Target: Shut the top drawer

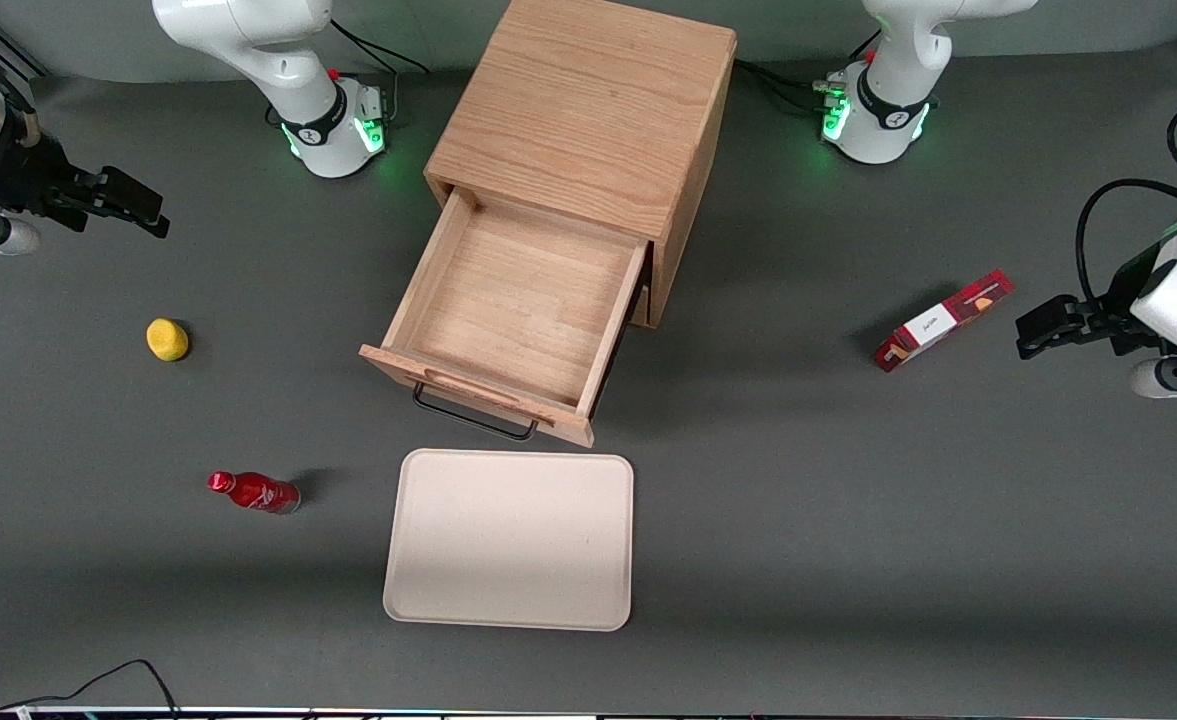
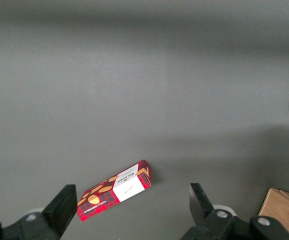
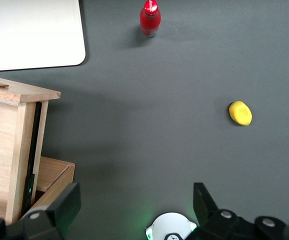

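Oak-sided and pulled well out of the cabinet (image 1: 588, 110), the top drawer (image 1: 518, 310) stops just short of the tray (image 1: 508, 540), while the gripper (image 1: 133, 205) hovers with fingers spread and nothing in them toward the working arm's end, above the lemon (image 1: 167, 339).

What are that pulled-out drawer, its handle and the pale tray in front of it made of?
The top drawer looks like light oak with a matte finish: grain lines run across its floor and walls. Its handle seems to be thin black metal wire, though coated plastic is possible. The tray is smooth, cream and rounded at the rim, probably plastic or moulded fibre. The gripper hangs open at the working arm's end.
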`<move>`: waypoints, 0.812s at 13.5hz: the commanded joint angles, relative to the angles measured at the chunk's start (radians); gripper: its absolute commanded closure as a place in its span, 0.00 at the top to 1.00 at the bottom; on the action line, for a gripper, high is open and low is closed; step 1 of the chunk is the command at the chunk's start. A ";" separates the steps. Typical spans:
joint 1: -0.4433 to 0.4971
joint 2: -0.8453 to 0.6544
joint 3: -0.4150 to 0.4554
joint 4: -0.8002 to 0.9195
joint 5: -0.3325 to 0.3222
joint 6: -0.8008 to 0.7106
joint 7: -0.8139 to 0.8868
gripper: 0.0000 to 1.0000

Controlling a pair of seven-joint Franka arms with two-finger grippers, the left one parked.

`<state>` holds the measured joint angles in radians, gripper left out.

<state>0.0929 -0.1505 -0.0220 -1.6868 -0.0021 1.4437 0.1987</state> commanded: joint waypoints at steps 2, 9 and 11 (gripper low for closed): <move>-0.004 0.018 -0.003 0.042 0.001 -0.011 -0.016 1.00; 0.002 0.014 -0.016 0.140 0.013 -0.109 -0.152 1.00; -0.004 0.023 -0.024 0.167 0.043 -0.114 -0.142 1.00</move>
<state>0.0921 -0.1420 -0.0358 -1.5719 0.0084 1.3630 0.0897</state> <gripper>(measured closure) 0.000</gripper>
